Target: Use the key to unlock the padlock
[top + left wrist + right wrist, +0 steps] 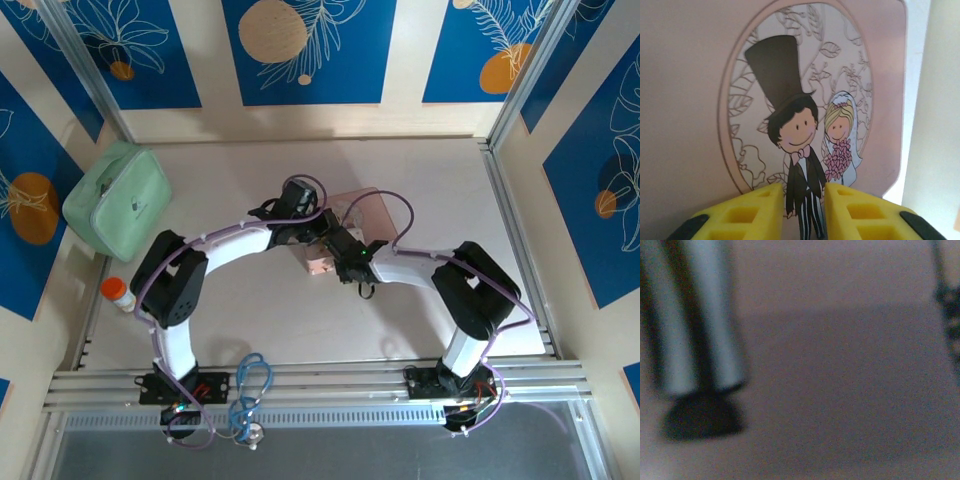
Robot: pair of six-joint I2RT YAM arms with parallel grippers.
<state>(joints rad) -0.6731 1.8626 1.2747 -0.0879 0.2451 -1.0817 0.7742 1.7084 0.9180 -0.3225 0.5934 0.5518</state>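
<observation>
A pink picture tin [368, 212] lies mid-table, and both arms meet over it. In the left wrist view its lid [690, 100] shows a cartoon groom in a top hat and a bride. My left gripper [804, 192] hovers close over that lid. Its yellow fingers [755, 210] stand slightly apart, with only the printed groom showing in the gap. My right gripper [345, 252] sits at the tin's near edge, its jaws hidden under the wrist. The right wrist view is blurred, with a silvery double bar [695, 315] above a dark blob. The padlock and the key are hidden.
A mint green pouch [118, 200] lies at the far left by the wall. An orange-capped bottle [118, 293] stands beside the left arm. A blue cord [250, 385] lies on the front rail. Patterned walls close in three sides.
</observation>
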